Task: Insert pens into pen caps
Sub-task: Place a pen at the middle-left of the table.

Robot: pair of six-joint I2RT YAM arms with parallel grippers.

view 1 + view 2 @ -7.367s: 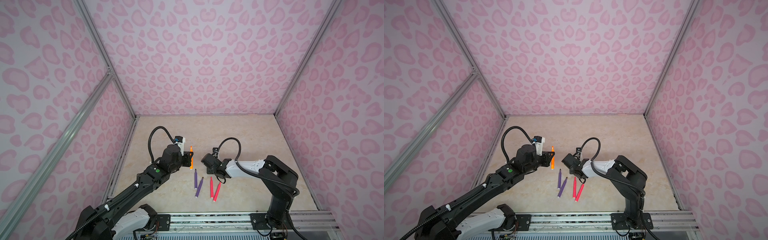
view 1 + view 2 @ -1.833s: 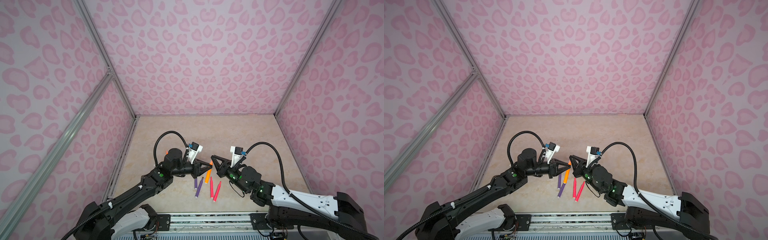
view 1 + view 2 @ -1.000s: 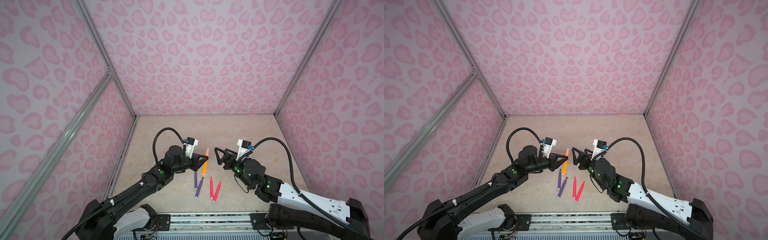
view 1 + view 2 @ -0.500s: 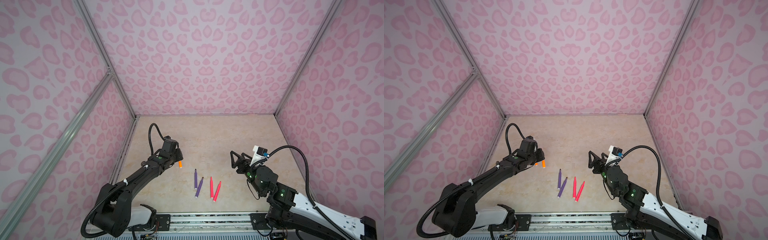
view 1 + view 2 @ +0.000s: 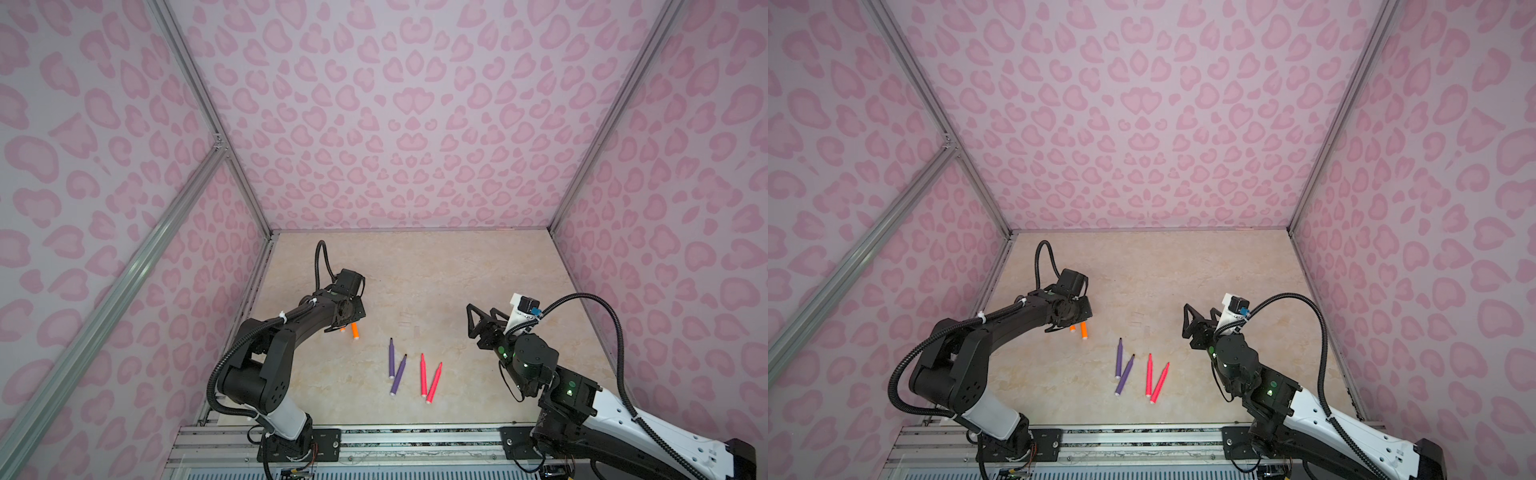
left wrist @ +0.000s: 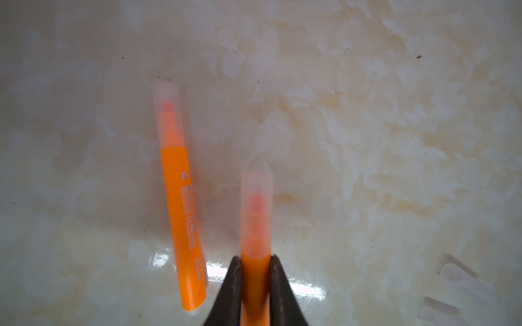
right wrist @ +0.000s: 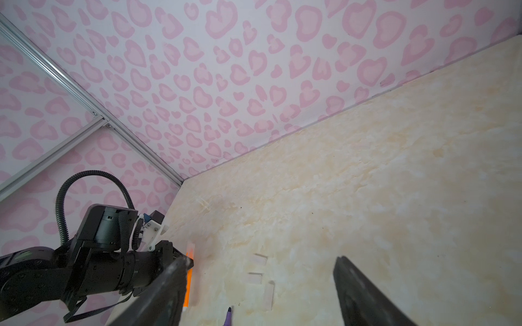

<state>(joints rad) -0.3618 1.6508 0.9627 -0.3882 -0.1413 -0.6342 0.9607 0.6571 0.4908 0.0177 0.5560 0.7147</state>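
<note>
The left claw (image 6: 255,261) was clenched on the body of an orange pen (image 6: 254,290), and this pen already wore a clear cap (image 6: 256,197) over its tip. The claw was low over the table (image 5: 457,270), so the step in hand was, I think, to lay this finished pen down. Whether the pen touched the surface, I could not tell. To do it well, the claw should go down until the pen rests flat and only then let go, because a round pen dropped from above may roll. Just beside the claw lay a second orange pen (image 6: 182,220), wearing a second cap (image 6: 166,113), nearly parallel to the held one and apart from it. The claw should open without pushing it.

The right claw (image 5: 483,318) was spread wide and empty, raised over the table, well apart from the left claw. Between the two claws lay two purple pens (image 5: 391,357) and two pink-red pens (image 5: 422,374), all without caps. A few loose caps (image 7: 259,259) lay near them, also between the claws, very faint on the beige surface. Nothing stood in the way of the putting down. For the next pens, the faint caps could be hard to find.
</note>
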